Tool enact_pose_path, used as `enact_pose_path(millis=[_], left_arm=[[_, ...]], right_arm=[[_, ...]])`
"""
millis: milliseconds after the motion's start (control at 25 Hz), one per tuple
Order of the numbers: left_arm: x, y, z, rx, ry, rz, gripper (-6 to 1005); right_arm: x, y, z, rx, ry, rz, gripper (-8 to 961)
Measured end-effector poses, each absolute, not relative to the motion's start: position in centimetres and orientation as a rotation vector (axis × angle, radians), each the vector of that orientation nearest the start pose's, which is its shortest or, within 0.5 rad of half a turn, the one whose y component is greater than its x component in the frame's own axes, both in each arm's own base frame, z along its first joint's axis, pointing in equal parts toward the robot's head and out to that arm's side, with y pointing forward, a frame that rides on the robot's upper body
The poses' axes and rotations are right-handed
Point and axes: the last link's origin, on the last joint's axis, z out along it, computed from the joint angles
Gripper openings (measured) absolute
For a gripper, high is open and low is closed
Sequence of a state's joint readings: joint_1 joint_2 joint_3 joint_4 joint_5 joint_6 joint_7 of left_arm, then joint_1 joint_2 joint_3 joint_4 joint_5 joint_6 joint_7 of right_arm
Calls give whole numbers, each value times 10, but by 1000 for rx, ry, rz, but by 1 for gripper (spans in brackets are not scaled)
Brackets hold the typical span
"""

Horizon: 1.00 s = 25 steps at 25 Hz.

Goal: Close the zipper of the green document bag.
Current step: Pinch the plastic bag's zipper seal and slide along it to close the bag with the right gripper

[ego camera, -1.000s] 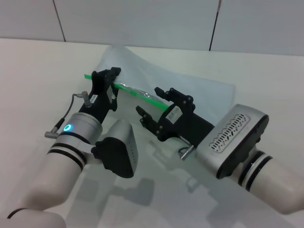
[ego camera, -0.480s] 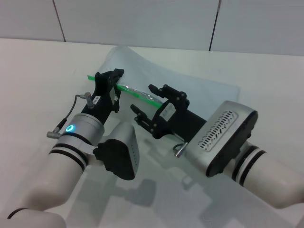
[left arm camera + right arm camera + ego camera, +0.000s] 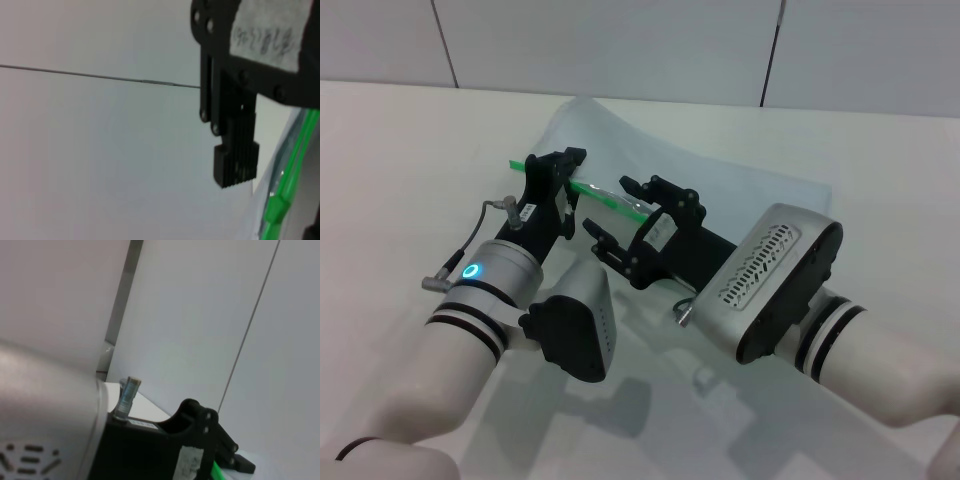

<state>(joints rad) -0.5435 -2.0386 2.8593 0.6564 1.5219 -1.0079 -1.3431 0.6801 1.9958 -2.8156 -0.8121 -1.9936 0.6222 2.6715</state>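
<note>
The left hand (image 3: 558, 170) sits over the green edge of the bag at about ten o'clock from the middle of the head view. Its black fingers (image 3: 566, 158) close on the zipper (image 3: 608, 198) near that strip's far-left end, so it is grasping the zipper there. In the left wrist view one ribbed black finger pad (image 3: 237, 159) hangs just beside the green strip (image 3: 292, 172), and a small green block, likely the slider tab (image 3: 274, 209), shows on the strip below the pad.

The right hand (image 3: 617, 214) lies just at three o'clock of the left hand, pointing toward it along the zipper. Its fingers (image 3: 603, 243) are spread apart, released, with the green strip passing between them; whether either finger touches the strip cannot be told. The right wrist view shows a large grey vented housing, a black hand body and a sliver of green (image 3: 216, 472) beside it.

The green document bag (image 3: 720, 180) is a pale translucent pouch with its zipper edge held up off the white tabletop (image 3: 400, 160), stretching from about eleven o'clock toward four o'clock under both arms. Its zipper edge runs diagonally from the left hand down toward the right hand. The far corner of the bag near twelve o'clock lifts slightly off the tabletop.
</note>
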Motion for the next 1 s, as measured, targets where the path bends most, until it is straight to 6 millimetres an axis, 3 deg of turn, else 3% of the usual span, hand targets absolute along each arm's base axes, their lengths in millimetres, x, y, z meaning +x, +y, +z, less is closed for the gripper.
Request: enact_pose_path(millis=[520, 1000], left_arm=[[-236, 334, -97, -1697, 722, 356, 53], [-236, 333, -97, -1697, 733, 354, 53]], right_arm=[[150, 328, -152, -2357, 44, 536, 513], [149, 331, -154, -2357, 55, 520, 419]])
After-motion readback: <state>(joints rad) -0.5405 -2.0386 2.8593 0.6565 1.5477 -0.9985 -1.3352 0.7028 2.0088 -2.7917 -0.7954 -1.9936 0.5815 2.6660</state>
